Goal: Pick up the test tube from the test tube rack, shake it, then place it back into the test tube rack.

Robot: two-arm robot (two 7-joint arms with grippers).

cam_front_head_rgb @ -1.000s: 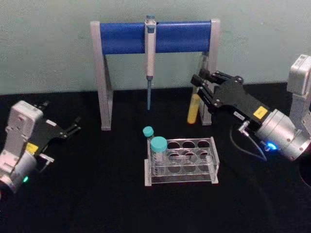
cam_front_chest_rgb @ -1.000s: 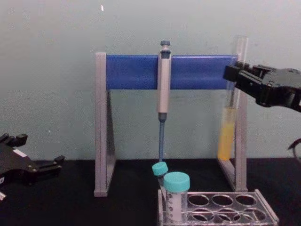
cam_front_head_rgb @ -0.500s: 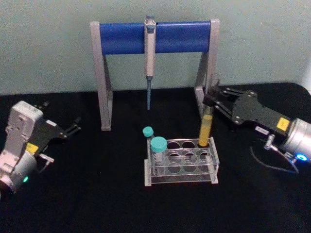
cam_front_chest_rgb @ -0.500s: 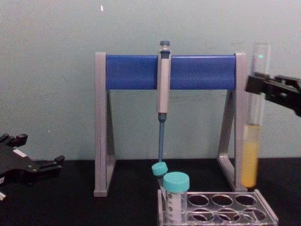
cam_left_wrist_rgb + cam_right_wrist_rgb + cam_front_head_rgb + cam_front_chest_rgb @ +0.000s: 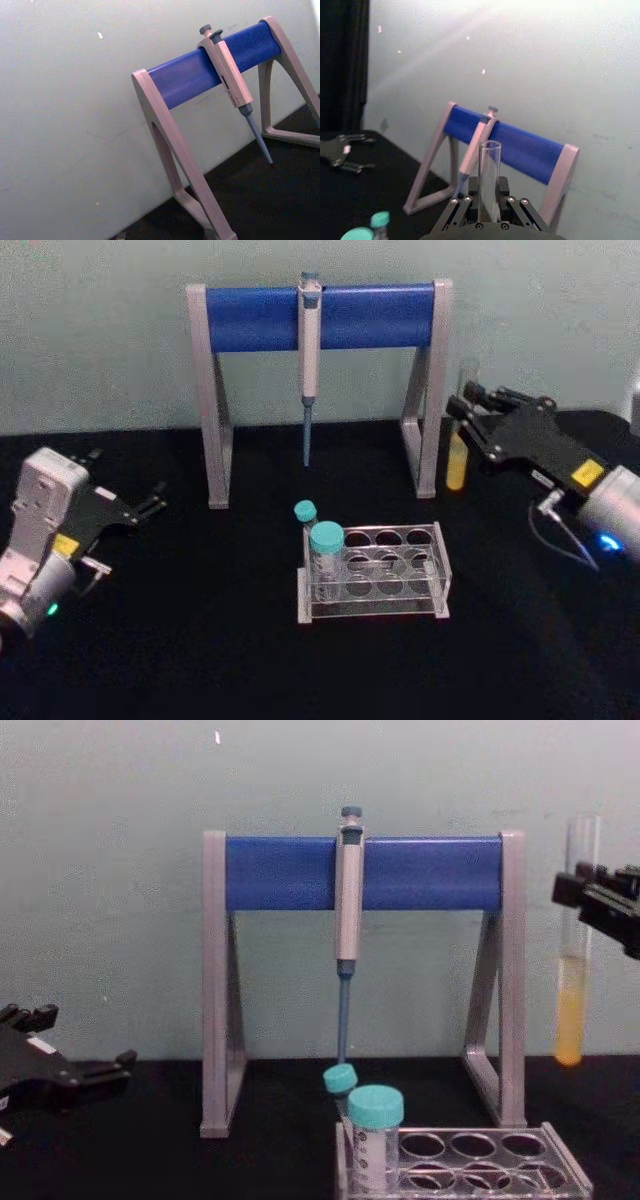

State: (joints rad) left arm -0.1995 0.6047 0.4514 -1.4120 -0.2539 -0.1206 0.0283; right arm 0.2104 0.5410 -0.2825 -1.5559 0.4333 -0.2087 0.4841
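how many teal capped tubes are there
2. The wide teal-capped tube stands at the left end of the test tube rack; the narrower teal-capped tube is just behind it.

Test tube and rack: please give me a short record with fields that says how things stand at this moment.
test tube: upright, in the air, right of the pipette stand
liquid: yellow, in the lower part
right gripper: shut on the test tube's upper part
test tube rack: long tube not in it; two teal-capped tubes stand at its left end
left gripper: open, parked at far left
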